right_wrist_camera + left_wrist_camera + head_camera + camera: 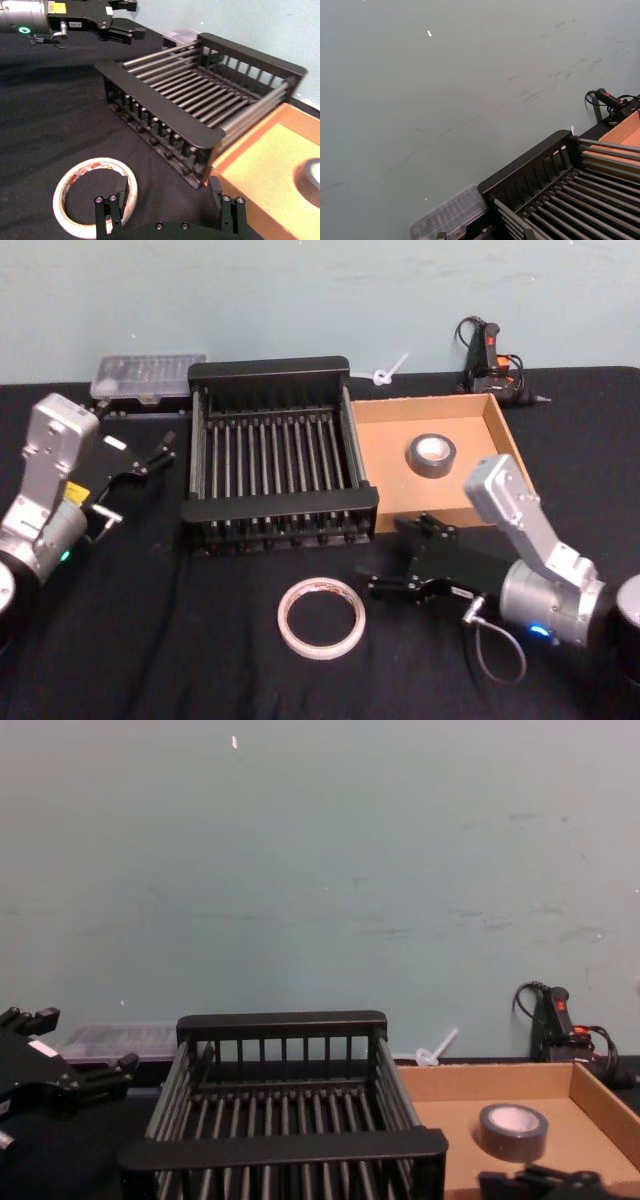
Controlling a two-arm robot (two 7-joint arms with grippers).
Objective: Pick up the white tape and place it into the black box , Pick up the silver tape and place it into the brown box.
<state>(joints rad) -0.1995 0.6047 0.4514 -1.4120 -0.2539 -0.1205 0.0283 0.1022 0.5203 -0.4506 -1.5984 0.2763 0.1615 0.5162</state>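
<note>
A workshop or lab bench: a black cloth-covered tabletop [150, 640] against a bare pale green wall [320, 870], with a black hot-glue gun [487, 358] and clear plastic parts case [146, 376] at its back.

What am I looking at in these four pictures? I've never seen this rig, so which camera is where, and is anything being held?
This is a two-armed robot at a black table. One picture looks down from its head, one looks forward from its chest, and one comes from each wrist.

In the head view, the black box, a slatted crate, sits mid-table with nothing in it. Beside it, on the robot's right, is the brown box, a shallow cardboard tray with the silver tape already lying in it. The white tape lies flat on the table in front of the crate.

The right gripper is open and holds nothing; it sits low beside the white tape. The left gripper, also open, holds nothing and waits to the left of the crate.
</note>
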